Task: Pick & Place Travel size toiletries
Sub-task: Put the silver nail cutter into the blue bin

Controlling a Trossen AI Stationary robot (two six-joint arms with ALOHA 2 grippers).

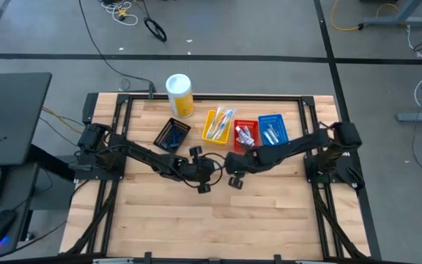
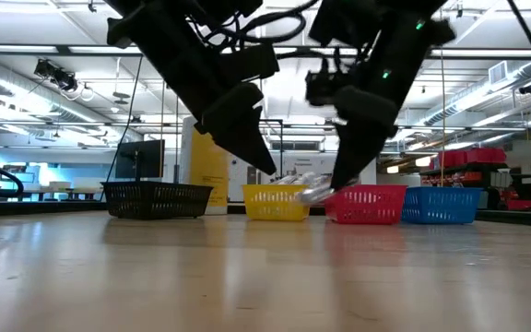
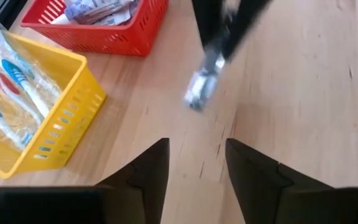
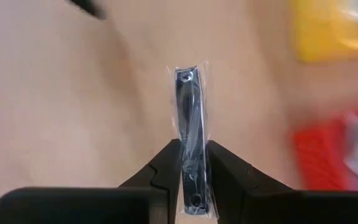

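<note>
My right gripper (image 4: 193, 167) is shut on a slim dark blue toiletry in a clear wrapper (image 4: 190, 102), above the table's middle (image 1: 234, 170). The low view shows it hanging just in front of the red tray (image 2: 312, 192). My left gripper (image 3: 196, 163) is open and empty beside it (image 1: 205, 176), and its wrist view sees the wrapped item (image 3: 201, 93) ahead of its fingers. More wrapped toiletries lie in the yellow tray (image 1: 218, 125), the red tray (image 1: 245, 135) and the blue tray (image 1: 272, 130). My right gripper pinches the wrapped dark item between its two fingers near one end (image 4: 191, 158). The item lies along the fingers, and most of its length (image 4: 189, 87) sticks out past the fingertips. The fingers slant downward from above. The item is lifted clear of the table (image 2: 312, 192).
A black tray (image 1: 172, 134) sits left of the yellow one, and a tall yellow canister with a white lid (image 1: 179, 94) stands at the far edge. The near half of the wooden table (image 1: 211, 220) is bare. Both arms meet close together at the centre.
</note>
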